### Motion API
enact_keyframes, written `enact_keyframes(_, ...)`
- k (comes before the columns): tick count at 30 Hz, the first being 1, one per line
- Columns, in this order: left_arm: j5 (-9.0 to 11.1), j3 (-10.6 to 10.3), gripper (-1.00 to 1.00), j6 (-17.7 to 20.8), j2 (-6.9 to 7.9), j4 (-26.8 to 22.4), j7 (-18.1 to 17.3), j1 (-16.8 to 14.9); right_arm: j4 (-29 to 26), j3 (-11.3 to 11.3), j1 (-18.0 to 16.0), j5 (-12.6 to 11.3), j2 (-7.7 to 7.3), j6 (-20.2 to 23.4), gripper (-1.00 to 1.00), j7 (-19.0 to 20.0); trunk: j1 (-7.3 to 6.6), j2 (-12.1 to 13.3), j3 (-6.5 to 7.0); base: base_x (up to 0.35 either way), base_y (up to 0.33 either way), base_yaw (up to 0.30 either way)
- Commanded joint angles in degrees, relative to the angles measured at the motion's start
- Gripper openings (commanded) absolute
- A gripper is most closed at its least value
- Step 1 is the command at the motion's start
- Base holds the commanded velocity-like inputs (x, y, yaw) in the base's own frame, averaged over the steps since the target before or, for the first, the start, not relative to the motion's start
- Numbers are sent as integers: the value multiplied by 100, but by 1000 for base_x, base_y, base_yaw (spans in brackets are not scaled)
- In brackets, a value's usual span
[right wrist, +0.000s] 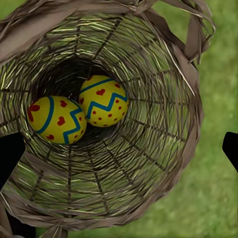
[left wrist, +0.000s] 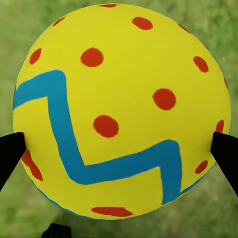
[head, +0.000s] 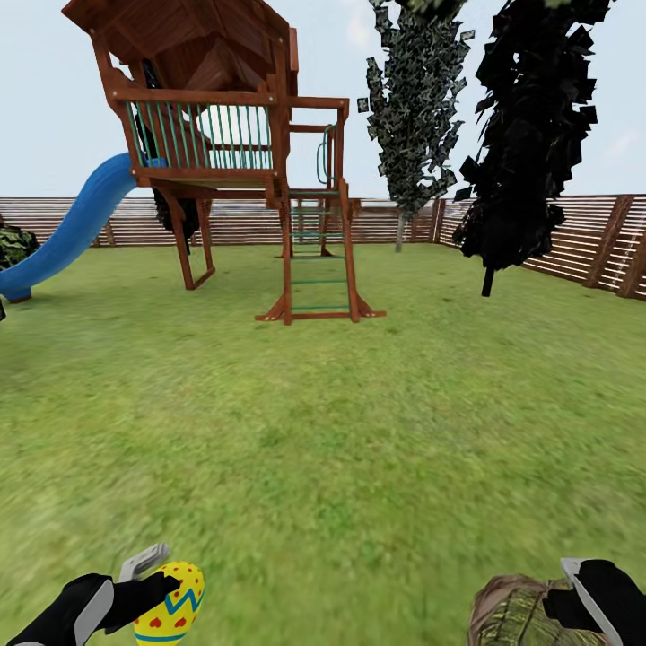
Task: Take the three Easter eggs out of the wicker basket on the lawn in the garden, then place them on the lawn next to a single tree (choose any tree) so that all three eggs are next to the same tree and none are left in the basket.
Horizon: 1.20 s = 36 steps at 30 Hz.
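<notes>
Basket [head: 516, 615] cut by head view's bottom edge, contents hidden there | held egg [head: 172, 603] cropped at same edge | slide [head: 67, 229] runs off left edge | black tree [head: 529, 135] top out of frame | right jaws' grip in wrist view unclear

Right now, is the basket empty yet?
No. Two eggs lie at the bottom of the basket; a third is in the left tool.

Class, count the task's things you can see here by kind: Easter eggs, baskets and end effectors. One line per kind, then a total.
Easter eggs: 3, one held, two in the basket
Wicker basket: 1
End effectors: 2, left, right
Total: 6
</notes>
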Motion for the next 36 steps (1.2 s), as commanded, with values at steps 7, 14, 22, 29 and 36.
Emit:
enact_keyframes(7, -2, 33, -100, 44, -10, -6, -19, -3, -13, 2, -2, -41, -10, 21, 100, -6, 154, -285, -132, 0, 0, 0)
enact_keyframes(14, -3, 25, -100, 44, -4, -12, -26, -3, -16, -4, -2, -41, -13, 24, 100, -6, 308, -566, -258, 0, 0, 0)
enact_keyframes(22, -1, 52, -100, -1764, 56, -971, 23, -3, -13, 6, -2, -41, -13, 20, 100, -6, 483, -887, -402, 0, 0, 0)
enact_keyframes(29, 6, 534, -100, -1980, 70, -1035, 34, -3, -8, -19, -2, -48, -13, 25, 100, -6, 637, -1168, -527, 0, 0, 0)
enact_keyframes(36, -4, 533, -100, -1969, 16, -1026, 33, -3, -9, -4, -2, -42, -13, 25, 100, -6, 791, -1449, -653, 0, 0, 0)
